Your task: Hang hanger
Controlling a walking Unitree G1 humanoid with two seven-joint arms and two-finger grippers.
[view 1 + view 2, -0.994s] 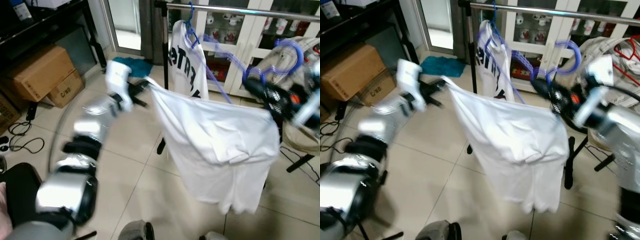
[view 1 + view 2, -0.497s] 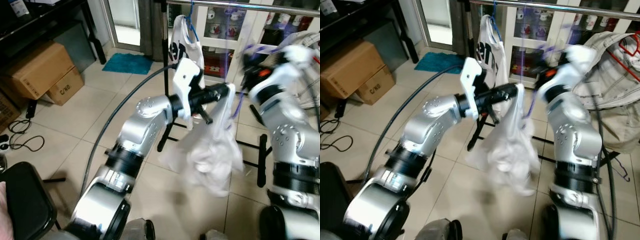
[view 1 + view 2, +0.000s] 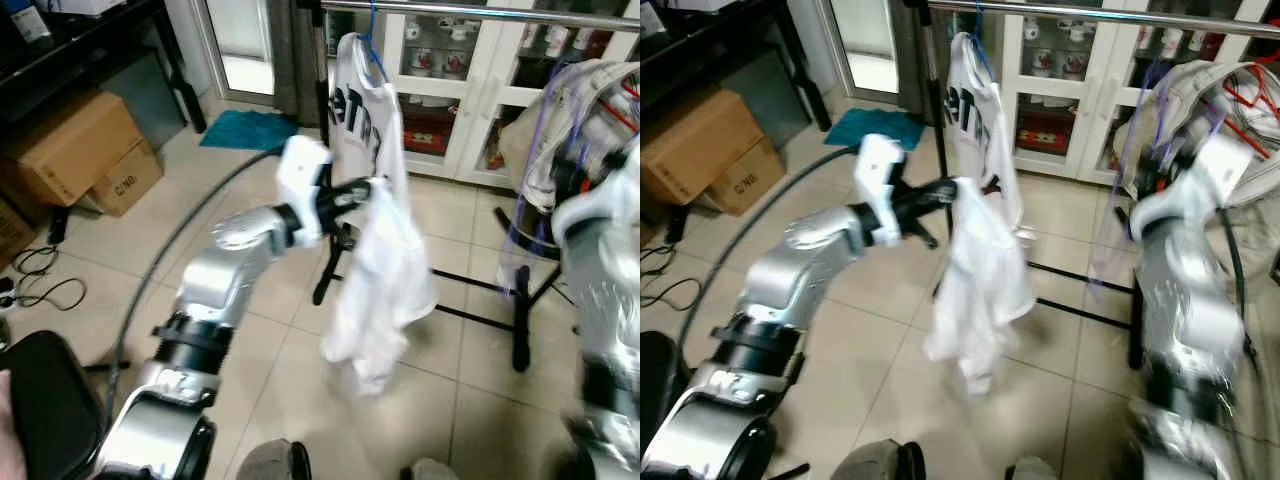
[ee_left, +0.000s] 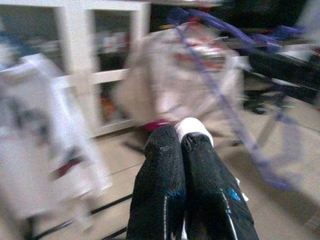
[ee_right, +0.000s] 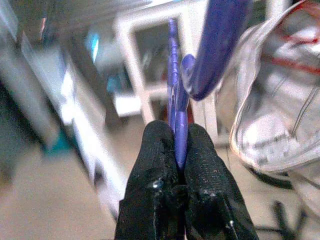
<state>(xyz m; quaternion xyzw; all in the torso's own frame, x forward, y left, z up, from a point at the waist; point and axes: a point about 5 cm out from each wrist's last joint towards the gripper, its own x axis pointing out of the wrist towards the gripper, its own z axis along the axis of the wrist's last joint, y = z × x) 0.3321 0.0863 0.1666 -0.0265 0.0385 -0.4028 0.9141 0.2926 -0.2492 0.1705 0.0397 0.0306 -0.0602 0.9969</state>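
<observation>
White shirt [image 3: 380, 290] pinched in left gripper [image 3: 362, 188], purple hanger [image 5: 176, 85] clamped in right gripper [image 5: 176, 150], below steel rail [image 3: 480, 12].

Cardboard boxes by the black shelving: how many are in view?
3. A large cardboard box sits under the black shelving on the robot's left, on top of a smaller box, and a third box shows at the left edge. Others may be hidden behind them.

Head stereo downward; wrist close-ups.
</observation>
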